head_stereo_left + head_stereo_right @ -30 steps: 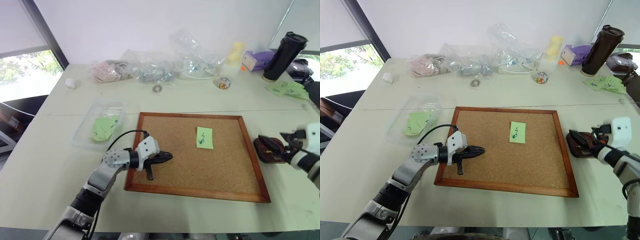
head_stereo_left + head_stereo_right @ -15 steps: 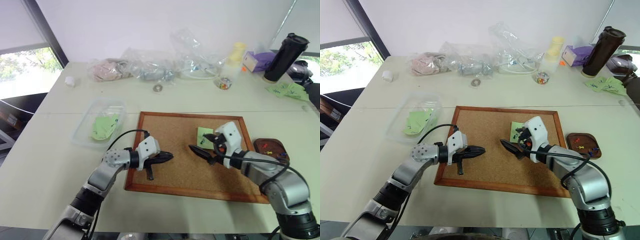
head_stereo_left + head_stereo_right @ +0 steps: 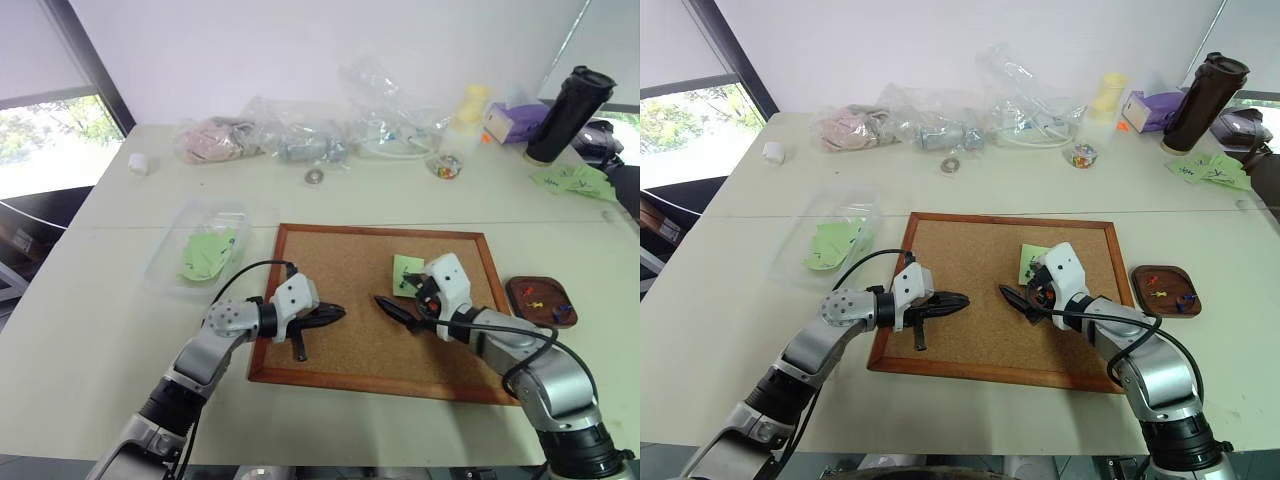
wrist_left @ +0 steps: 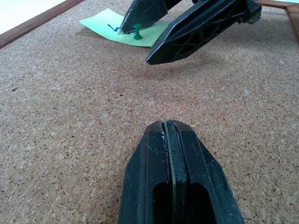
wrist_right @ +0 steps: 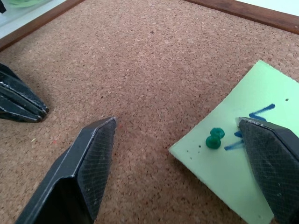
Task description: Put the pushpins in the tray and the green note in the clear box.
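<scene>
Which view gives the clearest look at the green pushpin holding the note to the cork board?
The right wrist view: the green pushpin stands in the green note between the open right gripper fingers. The left wrist view shows it farther off, beside one finger's tip. In the head views it is only a small dark spot by that gripper's fingertip.

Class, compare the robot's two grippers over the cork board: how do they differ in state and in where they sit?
The left gripper has its fingers pressed shut; the right gripper stands open with a wide gap. The left gripper is over bare cork near the cork board's left edge; the right gripper is at the green note, one finger over the paper, the green pushpin between its fingers. Neither holds anything. Both have black fingers.
</scene>
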Action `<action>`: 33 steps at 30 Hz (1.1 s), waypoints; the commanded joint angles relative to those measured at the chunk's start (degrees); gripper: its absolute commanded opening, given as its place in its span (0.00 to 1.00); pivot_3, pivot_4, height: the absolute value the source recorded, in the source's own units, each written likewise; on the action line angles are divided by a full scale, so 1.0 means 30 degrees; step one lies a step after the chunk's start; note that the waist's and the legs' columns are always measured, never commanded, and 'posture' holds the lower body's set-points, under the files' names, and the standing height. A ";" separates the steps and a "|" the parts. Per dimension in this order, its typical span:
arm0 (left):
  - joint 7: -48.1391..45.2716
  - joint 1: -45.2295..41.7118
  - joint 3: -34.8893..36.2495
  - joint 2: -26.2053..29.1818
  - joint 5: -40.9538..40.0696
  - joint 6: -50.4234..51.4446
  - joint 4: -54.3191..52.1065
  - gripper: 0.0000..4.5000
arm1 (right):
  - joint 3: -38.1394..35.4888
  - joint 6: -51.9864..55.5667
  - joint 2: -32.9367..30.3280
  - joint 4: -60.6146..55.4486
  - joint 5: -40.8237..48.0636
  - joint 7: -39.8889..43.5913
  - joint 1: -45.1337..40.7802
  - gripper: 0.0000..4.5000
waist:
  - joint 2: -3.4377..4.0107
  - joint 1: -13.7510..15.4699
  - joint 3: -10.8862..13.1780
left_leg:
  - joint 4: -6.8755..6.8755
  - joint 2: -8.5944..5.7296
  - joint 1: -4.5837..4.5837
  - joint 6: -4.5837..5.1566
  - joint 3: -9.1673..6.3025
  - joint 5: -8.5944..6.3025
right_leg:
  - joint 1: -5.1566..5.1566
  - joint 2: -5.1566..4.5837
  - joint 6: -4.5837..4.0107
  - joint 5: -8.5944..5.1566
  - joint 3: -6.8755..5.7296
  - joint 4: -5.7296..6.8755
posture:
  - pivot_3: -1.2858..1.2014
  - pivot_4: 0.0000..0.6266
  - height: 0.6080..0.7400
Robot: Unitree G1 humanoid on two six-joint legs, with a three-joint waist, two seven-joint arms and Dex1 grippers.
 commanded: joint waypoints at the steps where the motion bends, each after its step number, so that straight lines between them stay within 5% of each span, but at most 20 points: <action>1: 0.0158 0.0536 -0.0395 0.0379 0.0911 0.0692 0.1169 0.00 | -0.0539 0.0066 0.0228 -0.0546 0.0292 -0.0029 0.0391 0.64 | -0.0002 -0.0006 -0.0001 | 0.0000 0.0000 0.0000 0.0000 0.0000 0.0000 | 0.0000 0.0000 0.0000 0.0000 0.0001 0.0000 | 0.52 0.24 1.00; 7: 0.0072 0.0365 -0.0502 0.0287 0.0945 0.0585 0.1377 0.00 | -0.0583 0.0246 0.0613 -0.0524 0.0293 -0.0101 0.0412 0.01 | -0.0001 -0.0009 -0.0004 | 0.0000 0.0005 0.0003 0.0000 0.0000 0.0000 | 0.0001 0.0006 0.0000 0.0000 0.0002 0.0000 | 0.52 0.24 1.00; 18: 0.0167 0.0335 -0.0533 0.0262 0.0948 0.0602 0.1346 0.00 | -0.0431 0.0847 0.0847 -0.0767 0.0456 -0.0040 0.0015 0.01 | 0.0000 0.0007 -0.0005 | 0.0000 0.0005 0.0003 -0.0002 0.0000 0.0001 | 0.0002 0.0006 0.0000 0.0000 0.0003 0.0000 | 0.52 0.24 1.00; 21: 0.0200 0.0357 -0.0524 0.0260 0.0940 0.0633 0.1310 0.00 | -0.0749 0.1053 0.0699 -0.1063 0.0572 -0.0020 0.0212 0.17 | -0.0001 0.0007 -0.0005 | 0.0000 0.0005 0.0003 -0.0001 -0.0001 0.0001 | 0.0003 0.0006 0.0000 0.0000 0.0003 0.0000 | 0.52 0.24 1.00; 29: 0.0177 0.0363 -0.0537 0.0297 0.0875 0.0683 0.1267 0.00 | -0.1412 0.0950 0.0555 -0.1024 0.0430 -0.0329 0.0457 0.98 | -0.0011 0.0009 0.0000 | 0.0000 0.0003 0.0005 -0.0001 0.0000 0.0001 | 0.0010 0.0004 0.0000 0.0000 0.0003 -0.0001 | 0.52 0.24 1.00; 33: 0.0146 0.0270 -0.0629 0.0335 0.0896 0.0583 0.1330 0.00 | -0.1433 0.0951 0.0695 -0.0869 0.0560 -0.0488 0.0282 1.00 | -0.0017 0.0009 -0.0003 | 0.0001 0.0001 0.0011 -0.0002 0.0000 0.0002 | 0.0016 0.0003 -0.0001 0.0001 0.0004 -0.0001 | 0.52 0.24 1.00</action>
